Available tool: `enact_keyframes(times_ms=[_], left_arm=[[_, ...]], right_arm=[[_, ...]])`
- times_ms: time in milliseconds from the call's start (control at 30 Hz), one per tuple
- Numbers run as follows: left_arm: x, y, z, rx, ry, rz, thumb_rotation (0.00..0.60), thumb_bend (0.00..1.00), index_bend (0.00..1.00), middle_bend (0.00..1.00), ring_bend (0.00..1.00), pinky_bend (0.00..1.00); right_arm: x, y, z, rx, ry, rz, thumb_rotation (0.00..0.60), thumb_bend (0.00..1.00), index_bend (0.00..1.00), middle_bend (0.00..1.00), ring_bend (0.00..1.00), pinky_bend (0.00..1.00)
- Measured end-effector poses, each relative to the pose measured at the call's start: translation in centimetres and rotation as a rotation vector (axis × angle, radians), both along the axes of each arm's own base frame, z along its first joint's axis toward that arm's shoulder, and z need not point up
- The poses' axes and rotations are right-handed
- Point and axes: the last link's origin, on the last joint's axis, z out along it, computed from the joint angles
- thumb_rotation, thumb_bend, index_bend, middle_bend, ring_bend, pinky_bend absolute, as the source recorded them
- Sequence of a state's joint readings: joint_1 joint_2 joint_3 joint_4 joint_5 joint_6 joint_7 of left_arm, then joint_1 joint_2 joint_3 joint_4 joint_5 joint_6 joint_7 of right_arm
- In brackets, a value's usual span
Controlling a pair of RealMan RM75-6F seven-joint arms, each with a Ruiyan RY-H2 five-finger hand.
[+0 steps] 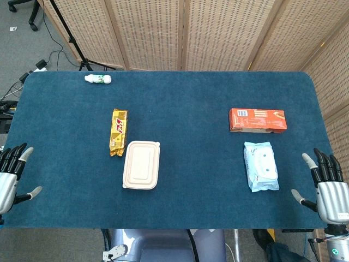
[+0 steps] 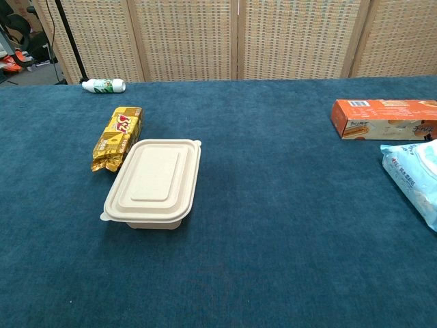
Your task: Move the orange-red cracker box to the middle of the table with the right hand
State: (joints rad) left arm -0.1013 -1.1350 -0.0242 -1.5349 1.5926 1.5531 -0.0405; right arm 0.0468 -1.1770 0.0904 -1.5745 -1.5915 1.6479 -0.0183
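Note:
The orange-red cracker box (image 1: 257, 119) lies flat on the right side of the blue table (image 1: 196, 98); the chest view shows the cracker box (image 2: 386, 118) at the right edge. My right hand (image 1: 326, 183) hovers at the table's near right corner, fingers spread and holding nothing, well in front of and to the right of the box. At the near left edge my left hand (image 1: 11, 173) is likewise open and empty. Neither hand shows in the chest view.
A light-blue wipes pack (image 1: 260, 165) lies just in front of the box. Left of centre sit a beige lidded food container (image 1: 142, 164) and a yellow snack pack (image 1: 118, 131). A small white bottle (image 1: 98, 79) lies at the far left. Woven screens stand behind.

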Motion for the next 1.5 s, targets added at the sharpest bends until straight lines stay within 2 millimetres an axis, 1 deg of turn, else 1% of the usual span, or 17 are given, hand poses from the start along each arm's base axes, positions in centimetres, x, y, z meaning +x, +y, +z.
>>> enact_keyframes(times_ms=[267, 433, 500, 533, 567, 633, 700, 733, 767, 800, 867, 967, 1033, 1133, 1300, 1400, 1500], left_arm=[[0.1, 0.0, 0.0, 0.01, 0.004, 0.005, 0.6, 0.0, 0.0, 0.0, 0.0, 0.0], [0.0, 0.2, -0.1, 0.007, 0.008, 0.014, 0.6, 0.0, 0.0, 0.0, 0.0, 0.0], [-0.1, 0.3, -0.2, 0.007, 0.009, 0.02, 0.6, 0.0, 0.0, 0.0, 0.0, 0.0], [-0.2, 0.4, -0.2, 0.007, 0.01, 0.024, 0.6, 0.0, 0.0, 0.0, 0.0, 0.0], [-0.2, 0.5, -0.2, 0.007, 0.011, 0.028, 0.6, 0.0, 0.0, 0.0, 0.0, 0.0], [-0.2, 0.7, -0.2, 0.01, 0.014, 0.034, 0.6, 0.0, 0.0, 0.0, 0.0, 0.0], [-0.2, 0.9, -0.3, 0.013, 0.016, 0.038, 0.6, 0.0, 0.0, 0.0, 0.0, 0.0], [-0.2, 1.0, -0.3, 0.015, 0.017, 0.04, 0.6, 0.0, 0.0, 0.0, 0.0, 0.0], [-0.2, 1.0, -0.3, 0.015, 0.018, 0.042, 0.6, 0.0, 0.0, 0.0, 0.0, 0.0], [-0.2, 1.1, -0.4, 0.016, 0.019, 0.043, 0.6, 0.0, 0.0, 0.0, 0.0, 0.0], [-0.2, 1.2, -0.5, 0.015, 0.024, 0.049, 0.6, 0.0, 0.0, 0.0, 0.0, 0.0], [-0.3, 1.5, -0.6, 0.013, 0.026, 0.059, 0.6, 0.0, 0.0, 0.0, 0.0, 0.0], [-0.3, 1.7, -0.7, 0.015, 0.028, 0.066, 0.6, 0.0, 0.0, 0.0, 0.0, 0.0], [-0.4, 1.9, -0.7, 0.019, 0.031, 0.074, 0.6, 0.0, 0.0, 0.0, 0.0, 0.0], [-0.5, 2.3, -1.1, 0.019, 0.042, 0.091, 0.6, 0.0, 0.0, 0.0, 0.0, 0.0], [-0.5, 2.7, -1.3, 0.019, 0.047, 0.102, 0.6, 0.0, 0.0, 0.0, 0.0, 0.0], [-0.4, 3.0, -1.4, 0.024, 0.052, 0.108, 0.6, 0.0, 0.0, 0.0, 0.0, 0.0]], right_arm=[[-0.2, 0.0, -0.1, 0.01, -0.006, -0.017, 0.6, 0.0, 0.1, 0.0, 0.0, 0.0], [-0.3, -0.2, -0.3, 0.049, -0.057, -0.026, 0.6, 0.0, 0.1, 0.0, 0.0, 0.0], [-0.5, -0.6, -0.4, 0.076, -0.097, -0.036, 0.6, 0.01, 0.06, 0.0, 0.0, 0.0], [-0.6, -0.9, -0.4, 0.091, -0.118, -0.043, 0.6, 0.03, 0.04, 0.0, 0.0, 0.0], [-0.8, -1.2, -0.5, 0.108, -0.142, -0.052, 0.6, 0.09, 0.01, 0.0, 0.0, 0.0], [-1.2, -2.2, -0.7, 0.161, -0.205, -0.077, 0.6, 0.3, 0.0, 0.0, 0.0, 0.0], [-1.6, -3.5, -0.8, 0.222, -0.284, -0.108, 0.6, 0.6, 0.0, 0.0, 0.0, 0.0], [-1.7, -4.0, -0.8, 0.248, -0.322, -0.122, 0.6, 0.69, 0.0, 0.0, 0.0, 0.0], [-1.9, -4.6, -0.8, 0.275, -0.362, -0.136, 0.6, 0.82, 0.0, 0.0, 0.0, 0.0], [-2.1, -5.5, -0.7, 0.31, -0.418, -0.158, 0.6, 0.91, 0.0, 0.0, 0.0, 0.0], [-2.5, -7.1, -0.7, 0.368, -0.523, -0.203, 0.6, 0.99, 0.0, 0.0, 0.0, 0.0], [-3.0, -9.5, -0.4, 0.423, -0.656, -0.265, 0.6, 1.0, 0.0, 0.0, 0.0, 0.0], [-3.4, -11.5, 0.2, 0.44, -0.751, -0.309, 0.6, 1.0, 0.0, 0.0, 0.0, 0.0], [-4.0, -14.6, 1.6, 0.43, -0.848, -0.362, 0.6, 1.0, 0.0, 0.0, 0.0, 0.0], [-4.7, -19.8, 4.8, 0.358, -0.917, -0.415, 0.6, 1.0, 0.0, 0.0, 0.0, 0.0], [-4.6, -22.2, 5.8, 0.322, -0.949, -0.44, 0.6, 1.0, 0.0, 0.0, 0.0, 0.0], [-4.9, -24.0, 6.0, 0.288, -0.966, -0.477, 0.6, 1.0, 0.0, 0.0, 0.0, 0.0]])
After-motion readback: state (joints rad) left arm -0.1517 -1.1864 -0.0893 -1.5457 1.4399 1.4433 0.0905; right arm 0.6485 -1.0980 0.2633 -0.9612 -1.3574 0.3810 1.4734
